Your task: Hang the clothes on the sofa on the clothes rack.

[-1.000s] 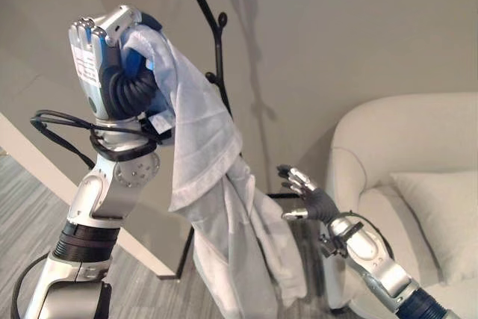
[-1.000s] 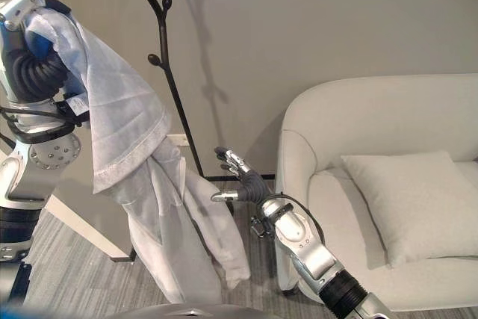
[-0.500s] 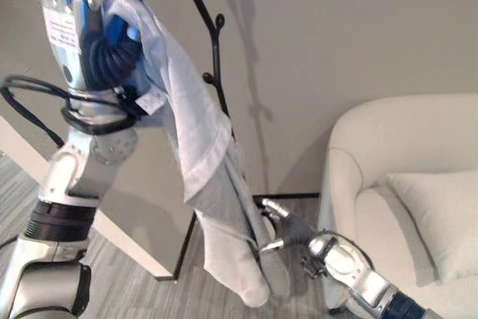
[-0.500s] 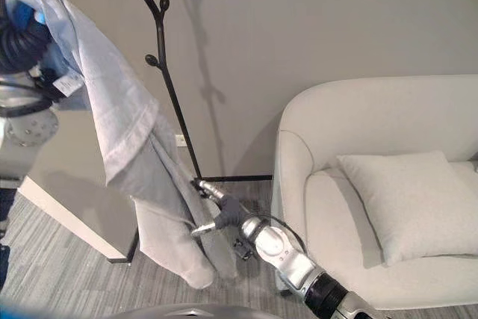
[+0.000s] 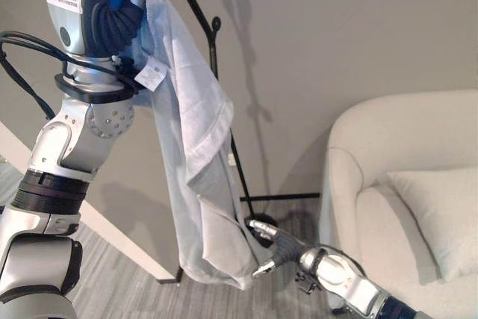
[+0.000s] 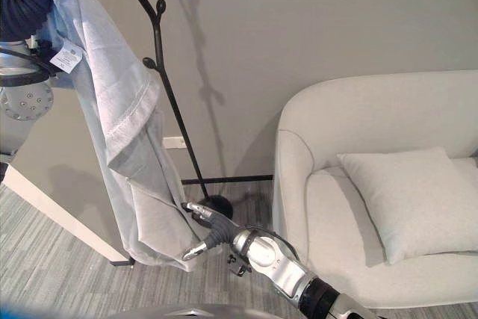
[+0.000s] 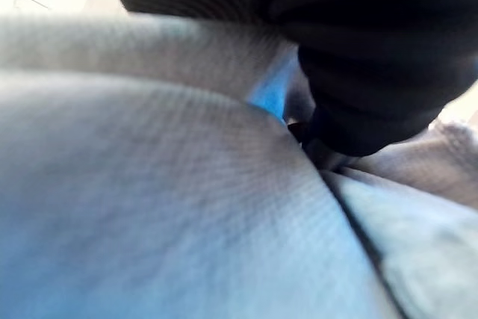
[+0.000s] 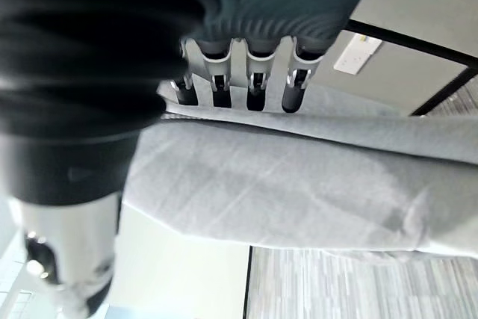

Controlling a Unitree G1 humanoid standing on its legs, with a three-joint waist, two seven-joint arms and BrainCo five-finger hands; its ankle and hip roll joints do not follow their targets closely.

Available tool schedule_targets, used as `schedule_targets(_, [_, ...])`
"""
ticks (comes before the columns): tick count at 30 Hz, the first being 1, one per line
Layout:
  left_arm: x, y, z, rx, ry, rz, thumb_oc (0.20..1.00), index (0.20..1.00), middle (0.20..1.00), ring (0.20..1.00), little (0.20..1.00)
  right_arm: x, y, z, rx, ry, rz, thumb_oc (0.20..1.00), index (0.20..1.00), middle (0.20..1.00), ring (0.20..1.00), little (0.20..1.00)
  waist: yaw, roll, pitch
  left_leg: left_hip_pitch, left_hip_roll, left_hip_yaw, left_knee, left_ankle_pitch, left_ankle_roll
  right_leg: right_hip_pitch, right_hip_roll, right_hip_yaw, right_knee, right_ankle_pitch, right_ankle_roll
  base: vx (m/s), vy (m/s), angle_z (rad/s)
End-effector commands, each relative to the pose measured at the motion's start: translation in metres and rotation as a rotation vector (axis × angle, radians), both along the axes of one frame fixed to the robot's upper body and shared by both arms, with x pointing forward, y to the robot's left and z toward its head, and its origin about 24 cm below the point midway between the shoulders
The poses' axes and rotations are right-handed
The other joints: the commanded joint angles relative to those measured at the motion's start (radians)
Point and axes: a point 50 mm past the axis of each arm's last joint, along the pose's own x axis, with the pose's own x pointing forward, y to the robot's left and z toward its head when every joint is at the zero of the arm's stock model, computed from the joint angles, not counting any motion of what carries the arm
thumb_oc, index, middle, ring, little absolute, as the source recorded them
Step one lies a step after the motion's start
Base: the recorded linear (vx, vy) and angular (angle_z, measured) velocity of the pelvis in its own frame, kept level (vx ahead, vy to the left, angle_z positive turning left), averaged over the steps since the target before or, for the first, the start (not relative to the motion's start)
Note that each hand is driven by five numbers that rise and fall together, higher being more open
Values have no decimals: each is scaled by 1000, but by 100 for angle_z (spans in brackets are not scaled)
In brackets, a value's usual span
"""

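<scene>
- Left hand (image 5: 89,5): raised high beside the rack (image 6: 160,72); its fingers are closed on the top of the garment.
- Garment: pale grey-white, hanging from the left hand down in front of the rack's pole, its lower edge well clear of the floor (image 6: 75,259).
- Right hand (image 6: 205,231): reaching low, fingers straight and thumb spread, touching the garment's lower fold without gripping.
- Sofa (image 6: 373,132): standing to the right, bearing a cushion (image 6: 399,199).
</scene>
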Motion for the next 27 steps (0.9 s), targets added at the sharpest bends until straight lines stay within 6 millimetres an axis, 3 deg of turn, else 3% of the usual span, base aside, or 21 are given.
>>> schedule_targets(1, [10,10,22,-172,-71,15,200,200,200,200,200,5,24,18,137,-43,-15,1000,1000,1000,1000,1000,-3,2,-53,-17,-41,3,4,-32,-20,-45,-26,-23,-37,25,97,0,0,0])
schedule_targets(7, [17,2,22,-204,-69,-8,200,200,200,200,200,5,36,14,153,-2,-25,1000,1000,1000,1000,1000,-6,24,-48,-17,-46,2,4,-31,-17,-46,-29,-23,-37,27,99,0,0,0])
schedule_targets(14, [20,-9,22,-220,-73,-42,200,200,200,200,200,3,46,12,155,19,4,1000,1000,1000,1000,1000,-7,27,-49,-16,-48,7,4,-33,-14,-46,-30,-20,-37,27,99,0,0,0])
schedule_targets(15, [20,-12,22,-218,-76,-53,200,200,200,200,200,2,48,12,154,25,14,200,200,200,200,200,-7,26,-49,-16,-47,10,4,-34,-14,-46,-30,-21,-37,27,99,0,0,0])
schedule_targets(21, [21,-16,22,-216,-75,-66,200,200,200,200,200,2,46,8,148,45,12,200,200,200,200,200,-6,19,-51,-13,-47,12,4,-35,-14,-46,-28,-23,-37,27,97,0,0,0])
schedule_targets(27, [20,-9,23,-220,-74,-44,200,200,200,200,200,5,31,-3,134,93,-80,200,200,200,200,200,-7,10,-54,-10,-45,13,4,-36,-15,-45,-27,-24,-37,27,96,0,0,0])
